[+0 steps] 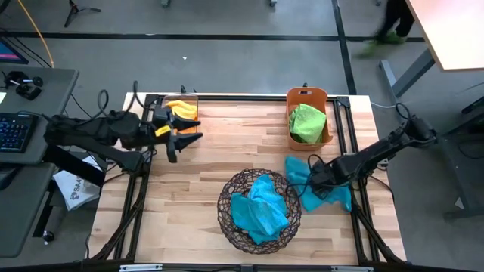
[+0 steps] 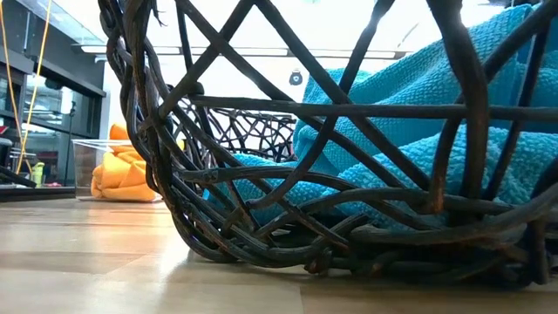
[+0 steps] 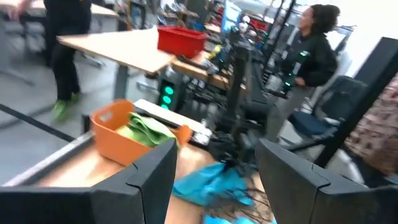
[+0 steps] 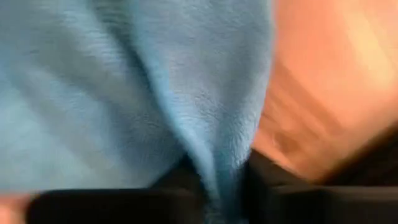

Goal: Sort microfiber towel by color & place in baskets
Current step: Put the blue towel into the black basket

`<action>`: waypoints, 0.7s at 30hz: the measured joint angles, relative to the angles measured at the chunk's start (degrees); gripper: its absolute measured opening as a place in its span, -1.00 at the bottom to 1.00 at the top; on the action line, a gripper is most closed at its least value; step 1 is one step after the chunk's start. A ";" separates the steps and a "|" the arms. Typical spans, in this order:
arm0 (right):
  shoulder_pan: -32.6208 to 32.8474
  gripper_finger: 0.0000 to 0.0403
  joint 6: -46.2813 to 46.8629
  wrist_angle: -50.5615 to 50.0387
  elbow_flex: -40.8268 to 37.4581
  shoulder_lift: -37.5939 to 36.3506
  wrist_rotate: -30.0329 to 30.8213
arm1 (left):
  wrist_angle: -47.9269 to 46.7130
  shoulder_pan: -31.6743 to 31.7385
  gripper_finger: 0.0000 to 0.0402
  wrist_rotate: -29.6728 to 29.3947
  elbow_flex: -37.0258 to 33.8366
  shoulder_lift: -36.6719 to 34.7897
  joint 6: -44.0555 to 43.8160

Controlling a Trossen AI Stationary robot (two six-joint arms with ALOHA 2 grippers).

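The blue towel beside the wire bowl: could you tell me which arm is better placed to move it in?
Right. Its end effector pinches the blue towel beside the bowl; the left end effector is open by the clear bin.

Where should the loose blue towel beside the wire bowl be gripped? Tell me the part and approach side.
Grip the raised fold near the middle of the blue towel, from above. It lies crumpled on the table, so flat edges offer little; the right gripper pinches such a ridge.

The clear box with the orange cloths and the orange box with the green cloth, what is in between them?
Nothing. In the high view, only bare wooden table lies between the clear box and the orange box.
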 joint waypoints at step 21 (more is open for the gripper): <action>0.00 -0.99 -3.14 -18.34 43.29 -6.73 29.59 | -10.75 0.00 0.03 -6.75 -0.01 -4.46 4.81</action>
